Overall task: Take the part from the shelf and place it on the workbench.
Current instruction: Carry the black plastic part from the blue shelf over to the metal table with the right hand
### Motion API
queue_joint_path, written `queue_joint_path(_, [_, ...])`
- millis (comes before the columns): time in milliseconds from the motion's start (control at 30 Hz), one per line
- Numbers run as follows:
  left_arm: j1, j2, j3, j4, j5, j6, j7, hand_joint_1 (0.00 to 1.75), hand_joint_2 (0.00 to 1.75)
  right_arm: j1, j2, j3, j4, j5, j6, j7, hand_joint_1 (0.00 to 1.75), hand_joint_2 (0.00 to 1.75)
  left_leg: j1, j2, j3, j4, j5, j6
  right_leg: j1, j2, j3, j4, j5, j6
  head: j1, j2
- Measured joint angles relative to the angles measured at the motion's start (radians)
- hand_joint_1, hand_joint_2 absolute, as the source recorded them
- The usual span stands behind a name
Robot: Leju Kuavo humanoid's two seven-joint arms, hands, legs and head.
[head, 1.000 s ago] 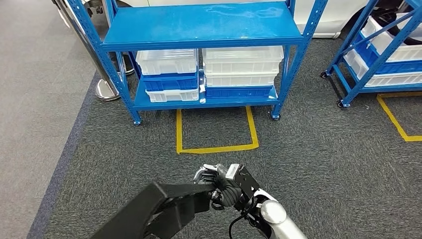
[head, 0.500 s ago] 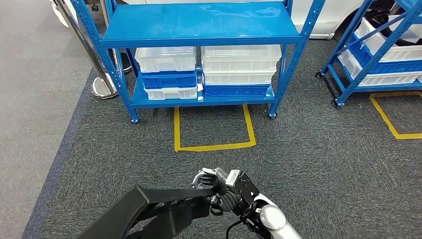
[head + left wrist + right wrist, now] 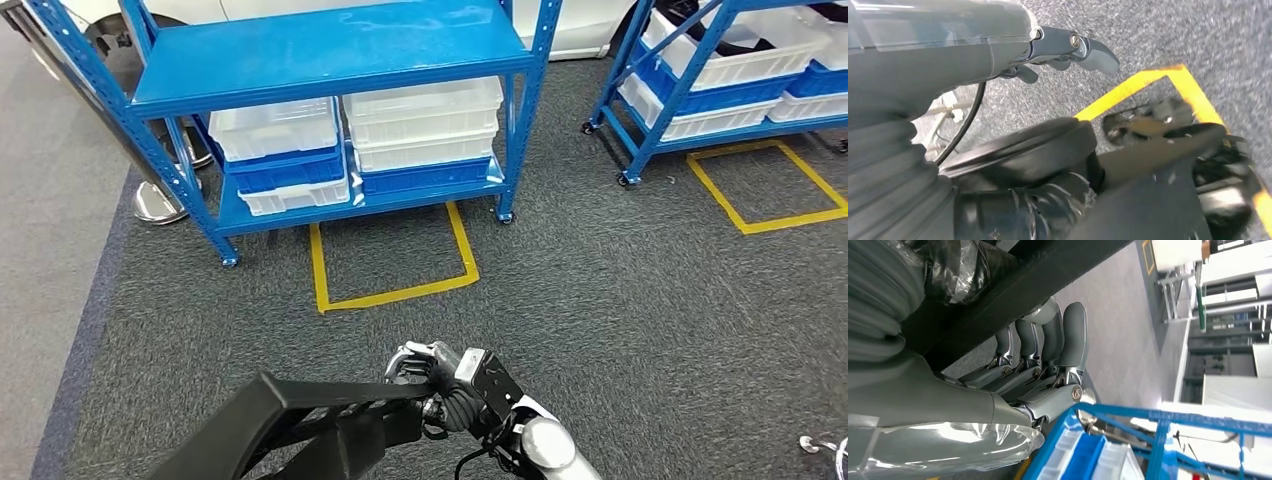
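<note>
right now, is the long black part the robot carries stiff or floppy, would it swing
Likely stiff: the black part holds straight, angular edges though the right hand grips it at one end. Probably prone to swing or twist, since most of its length sticks out past that grip.

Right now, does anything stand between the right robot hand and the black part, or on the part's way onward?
Nothing stands between them: the right robot hand grips the long black part, fingers wrapped around it. Ahead, across the carpet, stands the blue shelf. Whether the way to the workbench is free, I cannot tell.
</note>
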Motion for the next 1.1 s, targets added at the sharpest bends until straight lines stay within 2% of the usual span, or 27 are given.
queue_joint_path(33, [0.002, 0.000, -0.001, 0.000, -0.001, -0.001, 0.001, 0.00, 1.75, 0.002, 0.000, 0.000, -0.005, 0.002, 0.000, -0.003, 1.75, 1.75, 0.000, -0.018, 0.025, -0.056, 0.021, 0.004, 0.001, 0.010, -0.002, 0.003, 0.002, 0.003, 0.000, 0.000])
queue_joint_path(100, [0.005, 0.000, -0.003, 0.000, -0.002, -0.004, 0.002, 0.00, 1.75, 0.007, 0.001, 0.000, -0.014, 0.005, -0.002, -0.008, 1.75, 1.75, -0.002, -0.041, 0.045, -0.107, 0.026, 0.008, -0.001, 0.026, -0.013, 0.005, 0.009, 0.015, 0.000, 0.000])
queue_joint_path(167, [0.005, -0.001, -0.006, 0.000, -0.005, -0.007, 0.004, 0.00, 1.75, 0.019, 0.002, 0.000, -0.024, 0.009, -0.006, -0.013, 1.75, 1.75, 0.000, -0.028, 0.047, -0.121, 0.031, 0.011, -0.003, 0.039, -0.021, 0.001, 0.018, 0.030, -0.001, 0.000])
queue_joint_path(200, [0.005, -0.002, -0.009, 0.000, -0.007, -0.008, 0.004, 0.00, 1.75, 0.026, 0.001, 0.000, -0.030, 0.012, -0.009, -0.015, 1.75, 1.75, 0.003, -0.019, 0.048, -0.128, 0.037, 0.015, -0.002, 0.033, -0.025, 0.005, 0.014, 0.036, 0.000, 0.000])
queue_joint_path(233, [0.005, -0.003, -0.012, 0.000, -0.011, -0.008, 0.005, 0.00, 1.75, 0.032, 0.001, 0.000, -0.035, 0.015, -0.012, -0.018, 1.75, 1.75, 0.006, -0.007, 0.049, -0.135, 0.043, 0.019, 0.000, 0.019, -0.034, 0.025, -0.002, 0.041, 0.002, 0.000])
queue_joint_path(267, [0.006, -0.003, -0.014, 0.000, -0.014, -0.008, 0.006, 0.00, 1.75, 0.037, 0.000, 0.000, -0.039, 0.019, -0.016, -0.022, 1.75, 1.75, 0.009, 0.005, 0.049, -0.141, 0.048, 0.023, 0.000, 0.000, -0.052, 0.067, -0.030, 0.045, 0.004, 0.000])
queue_joint_path(333, [0.008, -0.003, -0.020, 0.000, -0.025, -0.007, 0.009, 0.00, 1.75, 0.051, -0.001, 0.000, -0.049, 0.027, -0.022, -0.029, 1.75, 1.75, 0.006, 0.031, 0.045, -0.141, 0.051, 0.026, -0.004, -0.032, -0.105, 0.190, -0.097, 0.053, 0.007, 0.000])
queue_joint_path(367, [0.008, -0.003, -0.023, 0.000, -0.031, -0.006, 0.011, 0.00, 1.75, 0.061, -0.002, -0.001, -0.055, 0.030, -0.026, -0.032, 1.75, 1.75, 0.005, 0.043, 0.043, -0.140, 0.050, 0.026, -0.006, -0.039, -0.123, 0.239, -0.116, 0.057, 0.007, 0.000])
queue_joint_path(400, [0.007, -0.003, -0.027, 0.000, -0.037, -0.005, 0.014, 0.00, 1.75, 0.073, -0.004, -0.002, -0.062, 0.032, -0.029, -0.035, 1.75, 1.75, 0.005, 0.055, 0.042, -0.139, 0.050, 0.026, -0.009, -0.042, -0.126, 0.257, -0.116, 0.060, 0.007, 0.000])
queue_joint_path(433, [0.007, -0.003, -0.032, 0.000, -0.044, -0.005, 0.016, 0.00, 1.75, 0.085, -0.006, -0.005, -0.069, 0.033, -0.032, -0.038, 1.75, 1.75, 0.005, 0.066, 0.041, -0.137, 0.049, 0.025, -0.011, -0.046, -0.108, 0.234, -0.099, 0.061, 0.007, 0.000])
queue_joint_path(467, [0.006, -0.003, -0.037, 0.000, -0.049, -0.004, 0.018, 0.00, 1.75, 0.094, -0.008, -0.008, -0.076, 0.035, -0.033, -0.039, 1.75, 1.75, 0.005, 0.076, 0.041, -0.135, 0.048, 0.024, -0.012, -0.053, -0.072, 0.177, -0.070, 0.061, 0.007, 0.000])
queue_joint_path(533, [0.004, -0.004, -0.047, 0.000, -0.057, -0.004, 0.024, 0.00, 1.75, 0.103, -0.010, -0.015, -0.092, 0.038, -0.034, -0.042, 1.75, 1.75, 0.001, 0.095, 0.041, -0.130, 0.043, 0.017, -0.008, -0.092, 0.002, 0.045, -0.030, 0.054, 0.007, 0.000])
queue_joint_path(567, [0.003, -0.004, -0.051, 0.000, -0.060, -0.004, 0.026, 0.00, 1.75, 0.106, -0.011, -0.019, -0.099, 0.040, -0.033, -0.043, 1.75, 1.75, -0.001, 0.102, 0.041, -0.128, 0.041, 0.013, -0.003, -0.104, 0.022, 0.007, -0.023, 0.048, 0.007, 0.000])
queue_joint_path(600, [0.002, -0.004, -0.054, 0.000, -0.061, -0.003, 0.028, 0.00, 1.75, 0.109, -0.011, -0.023, -0.106, 0.041, -0.033, -0.045, 1.75, 1.75, -0.004, 0.109, 0.042, -0.127, 0.040, 0.008, 0.001, -0.111, 0.027, -0.008, -0.025, 0.042, 0.007, 0.000])
queue_joint_path(667, [0.000, -0.004, -0.061, 0.000, -0.063, -0.003, 0.029, 0.00, 1.75, 0.116, -0.012, -0.029, -0.114, 0.042, -0.033, -0.045, 1.75, 1.75, -0.005, 0.121, 0.044, -0.128, 0.039, -0.002, 0.002, -0.091, 0.023, -0.010, -0.020, 0.030, 0.006, 0.000])
queue_joint_path(700, [-0.002, -0.003, -0.064, 0.000, -0.063, -0.003, 0.029, 0.00, 1.75, 0.120, -0.012, -0.031, -0.118, 0.043, -0.033, -0.045, 1.75, 1.75, -0.004, 0.113, 0.043, -0.123, 0.032, -0.007, 0.000, -0.083, 0.023, -0.013, -0.017, 0.024, 0.006, 0.000])
queue_joint_path(767, [-0.004, -0.003, -0.068, 0.000, -0.064, -0.003, 0.029, 0.00, 1.75, 0.124, -0.012, -0.034, -0.125, 0.043, -0.033, -0.046, 1.75, 1.75, 0.000, 0.070, 0.021, -0.067, -0.012, -0.016, -0.006, -0.065, 0.021, -0.019, -0.009, 0.010, 0.006, 0.000])
queue_joint_path(800, [-0.005, -0.003, -0.070, 0.000, -0.064, -0.003, 0.029, 0.00, 1.75, 0.125, -0.012, -0.034, -0.127, 0.044, -0.033, -0.046, 1.75, 1.75, 0.002, 0.046, -0.003, -0.008, -0.048, -0.019, -0.007, -0.057, 0.018, -0.019, -0.007, 0.006, 0.006, 0.000])
queue_joint_path(833, [-0.007, -0.003, -0.070, 0.000, -0.064, -0.003, 0.028, 0.00, 1.75, 0.126, -0.012, -0.034, -0.128, 0.044, -0.033, -0.046, 1.75, 1.75, 0.002, 0.033, -0.032, 0.063, -0.082, -0.020, -0.006, -0.047, 0.016, -0.019, -0.006, 0.003, 0.006, 0.000])
queue_joint_path(867, [-0.010, -0.003, -0.070, 0.000, -0.063, -0.003, 0.028, 0.00, 1.75, 0.127, -0.012, -0.034, -0.128, 0.044, -0.033, -0.046, 1.75, 1.75, 0.002, 0.029, -0.057, 0.123, -0.104, -0.020, -0.004, -0.036, 0.015, -0.018, -0.004, 0.001, 0.006, 0.000])
queue_joint_path(900, [-0.012, -0.003, -0.070, 0.000, -0.063, -0.003, 0.028, 0.00, 1.75, 0.129, -0.012, -0.034, -0.128, 0.044, -0.033, -0.046, 1.75, 1.75, 0.002, 0.027, -0.068, 0.154, -0.106, -0.020, -0.003, -0.024, 0.014, -0.017, -0.003, 0.001, 0.006, 0.000])
queue_joint_path(933, [-0.013, -0.003, -0.071, 0.000, -0.063, -0.003, 0.028, 0.00, 1.75, 0.131, -0.012, -0.034, -0.128, 0.044, -0.033, -0.046, 1.75, 1.75, 0.001, 0.026, -0.061, 0.146, -0.089, -0.018, -0.002, -0.011, 0.013, -0.016, -0.003, 0.001, 0.006, 0.000])
queue_joint_path(967, [-0.012, -0.003, -0.071, 0.000, -0.064, -0.003, 0.029, 0.00, 1.75, 0.132, -0.012, -0.034, -0.128, 0.044, -0.033, -0.046, 1.75, 1.75, 0.001, 0.022, -0.038, 0.099, -0.055, -0.014, -0.002, 0.002, 0.013, -0.013, -0.002, 0.001, 0.006, 0.000])
queue_joint_path(1000, [-0.010, -0.003, -0.071, 0.000, -0.064, -0.003, 0.029, 0.00, 1.75, 0.132, -0.012, -0.034, -0.129, 0.044, -0.033, -0.046, 1.75, 1.75, 0.002, 0.007, -0.007, 0.031, -0.017, -0.010, -0.002, 0.015, 0.013, -0.010, -0.002, 0.002, 0.006, 0.000])
queue_joint_path(1033, [-0.008, -0.003, -0.071, 0.000, -0.064, -0.003, 0.029, 0.00, 1.75, 0.132, -0.012, -0.034, -0.130, 0.044, -0.033, -0.046, 1.75, 1.75, 0.002, -0.018, 0.019, -0.030, 0.010, -0.005, -0.001, 0.027, 0.010, -0.007, -0.001, 0.005, 0.006, 0.000])
queue_joint_path(1067, [-0.007, -0.003, -0.072, 0.000, -0.064, -0.003, 0.030, 0.00, 1.75, 0.131, -0.012, -0.035, -0.131, 0.044, -0.033, -0.046, 1.75, 1.75, 0.002, -0.040, 0.038, -0.080, 0.024, -0.002, -0.003, 0.038, 0.004, -0.003, 0.001, 0.010, 0.006, 0.000])
queue_joint_path(1100, [-0.006, -0.003, -0.072, 0.000, -0.064, -0.003, 0.030, 0.00, 1.75, 0.131, -0.012, -0.035, -0.132, 0.045, -0.033, -0.046, 1.75, 1.75, 0.001, -0.056, 0.047, -0.107, 0.026, 0.001, -0.005, 0.048, -0.004, -0.001, 0.005, 0.017, 0.006, 0.000])
